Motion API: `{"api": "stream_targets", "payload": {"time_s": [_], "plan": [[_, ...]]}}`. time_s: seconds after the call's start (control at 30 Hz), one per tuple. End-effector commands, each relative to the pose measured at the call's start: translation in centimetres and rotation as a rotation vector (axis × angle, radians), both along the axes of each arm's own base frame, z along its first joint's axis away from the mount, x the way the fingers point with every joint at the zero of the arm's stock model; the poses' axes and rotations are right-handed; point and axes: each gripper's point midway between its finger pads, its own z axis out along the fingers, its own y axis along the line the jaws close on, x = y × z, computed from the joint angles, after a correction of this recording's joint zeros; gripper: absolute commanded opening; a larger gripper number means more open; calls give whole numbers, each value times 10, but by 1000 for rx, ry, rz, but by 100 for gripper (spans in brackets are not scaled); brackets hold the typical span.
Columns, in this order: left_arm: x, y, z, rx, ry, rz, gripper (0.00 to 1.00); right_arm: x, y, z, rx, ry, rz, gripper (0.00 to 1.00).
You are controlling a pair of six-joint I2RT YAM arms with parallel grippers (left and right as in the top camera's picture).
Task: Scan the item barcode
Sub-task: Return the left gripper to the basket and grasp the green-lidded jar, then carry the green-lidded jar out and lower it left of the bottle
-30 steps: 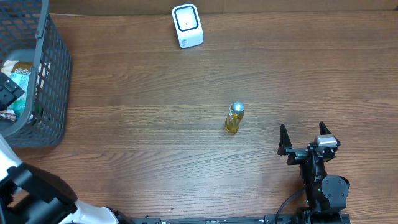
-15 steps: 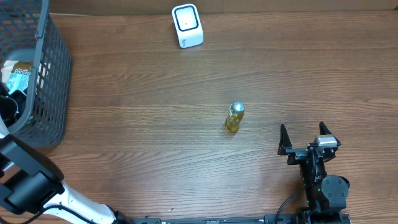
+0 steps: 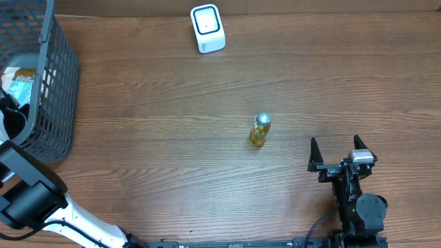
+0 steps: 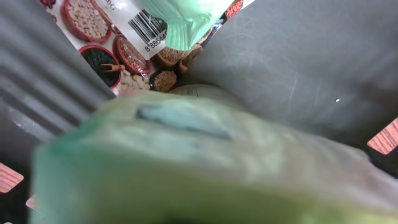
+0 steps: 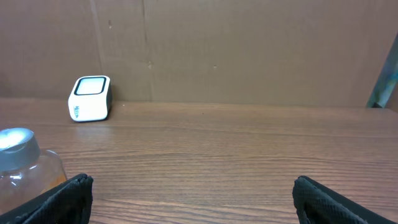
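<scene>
A dark grey plastic mesh basket (image 3: 62, 83) is set at the left edge of the brown wooden table (image 3: 158, 165), with printed food packets (image 3: 21, 81) lying inside it. A white box-shaped barcode scanner (image 3: 207, 28) is placed at the far edge, near the middle. A small yellow bottle with a silver cap (image 3: 260, 131) is stood upright near the table's centre, well apart from both. The right gripper (image 3: 335, 141) is positioned to the right of the bottle, nearer the front edge. The left arm (image 3: 31, 193) is extended into the basket.

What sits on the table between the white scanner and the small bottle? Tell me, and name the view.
Nothing: in the overhead view only bare wooden table lies between the white scanner and the small bottle.
</scene>
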Motion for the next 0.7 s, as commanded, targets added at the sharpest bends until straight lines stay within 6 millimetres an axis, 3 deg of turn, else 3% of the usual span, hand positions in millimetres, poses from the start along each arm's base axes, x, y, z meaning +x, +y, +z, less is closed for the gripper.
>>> {"api": "stream_targets", "payload": {"time_s": [0.0,0.17,0.3,0.43,0.67], "plan": [[6,1,1,7,-9,-22,68,0,1,-4,-1,4,6,100],[10,4,13,20,-23,-22,52,0,1,-3,-1,3,6,100],[16,10,38,41,-48,-21,43,0,1,-4,-1,4,6,100],[24,16,77,77,-93,-22,35,0,1,-4,-1,4,6,100],[38,11,159,120,-259,-18,36,0,1,-4,-1,4,6,100]]}}
